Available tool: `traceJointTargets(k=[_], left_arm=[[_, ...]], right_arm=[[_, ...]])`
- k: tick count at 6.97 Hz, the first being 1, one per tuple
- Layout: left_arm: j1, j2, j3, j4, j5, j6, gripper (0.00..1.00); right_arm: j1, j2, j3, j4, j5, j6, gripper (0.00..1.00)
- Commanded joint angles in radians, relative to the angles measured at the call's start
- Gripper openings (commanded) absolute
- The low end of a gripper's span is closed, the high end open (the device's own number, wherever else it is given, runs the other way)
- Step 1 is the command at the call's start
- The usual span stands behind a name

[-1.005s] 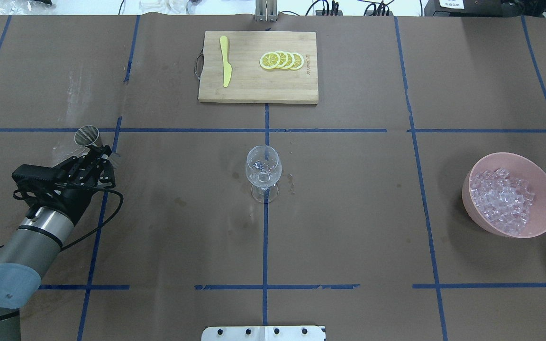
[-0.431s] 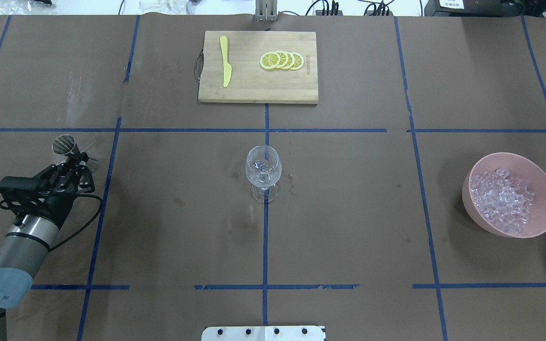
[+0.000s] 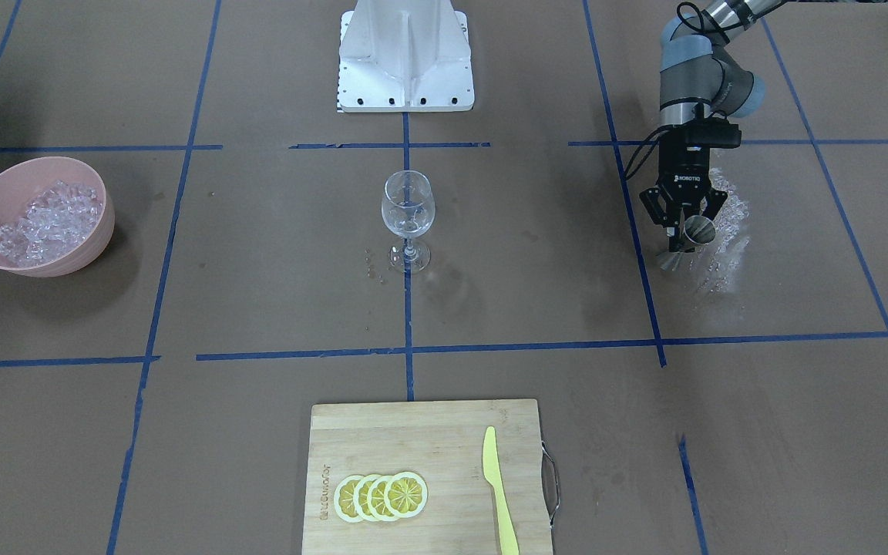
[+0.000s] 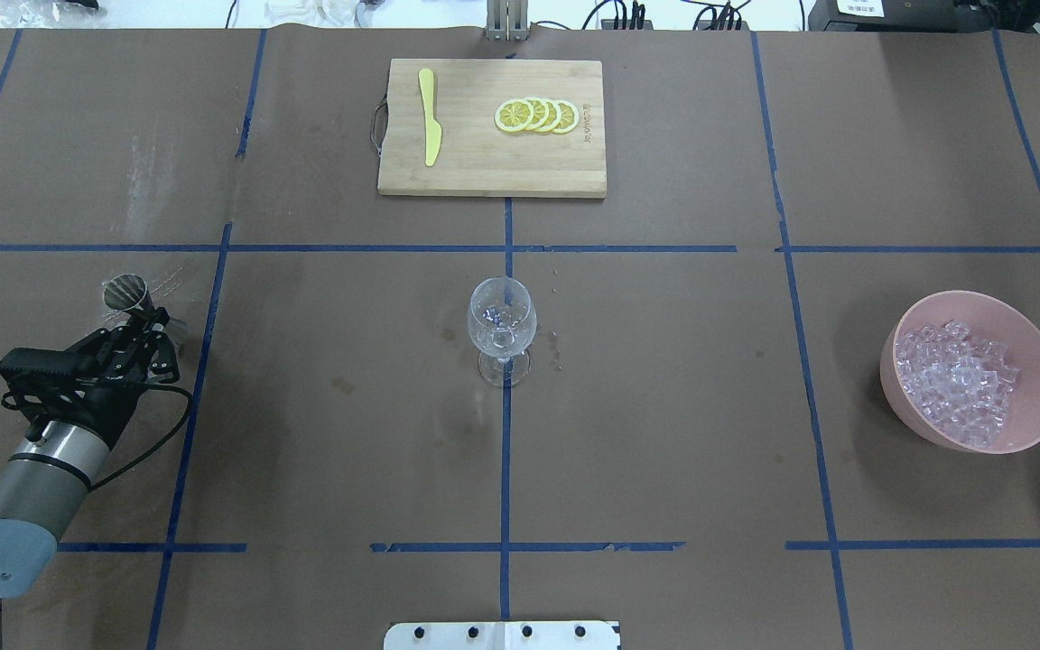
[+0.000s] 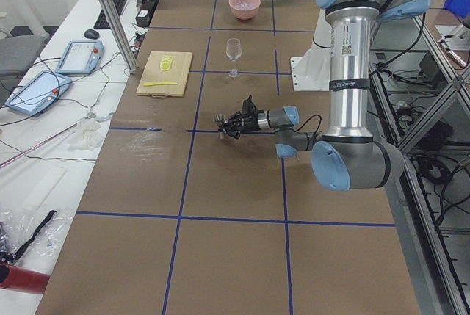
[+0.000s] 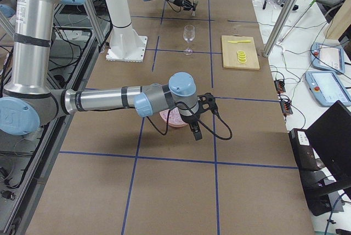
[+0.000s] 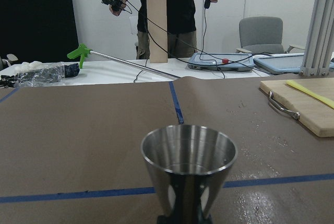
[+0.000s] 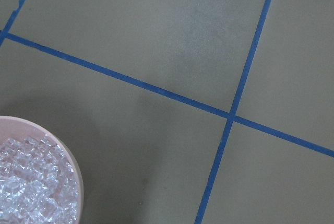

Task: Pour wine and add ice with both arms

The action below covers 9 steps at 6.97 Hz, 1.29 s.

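Two pincers work the table (image 4: 664,406). The right pincer (image 6: 196,132) hangs above the pink bowl (image 4: 888,361); we cannot tell its opening. The wine glass (image 4: 502,329) stands mid-table. The left pincer (image 3: 681,240) clamps an upright, apparently empty jigger (image 3: 697,229), which we judge needs setting down. Ice (image 4: 958,384) fills the bowl.

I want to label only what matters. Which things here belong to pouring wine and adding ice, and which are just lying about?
For the job:
glass
ice
bowl holding the ice
jigger, held in the left gripper

Lying about:
board
knife
lemon slices
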Motion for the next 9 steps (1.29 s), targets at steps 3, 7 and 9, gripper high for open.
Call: traceJointTargets(k=[3,7,9], left_arm=[[0.045,0.001,0.010,-0.002,0.004,-0.008,0.03],[0.046,0.001,0.009,-0.010,0.005,-0.008,0.88],[0.045,0.008,-0.001,-0.058,0.072,-0.008,0.99]], right_arm=[[0.002,0.000,0.011,0.000,-0.002,0.002,1.00],[0.000,-0.002,0.008,0.000,-0.002,0.003,1.00],[0.000,-0.002,0.013,0.000,0.000,0.005,1.00]])
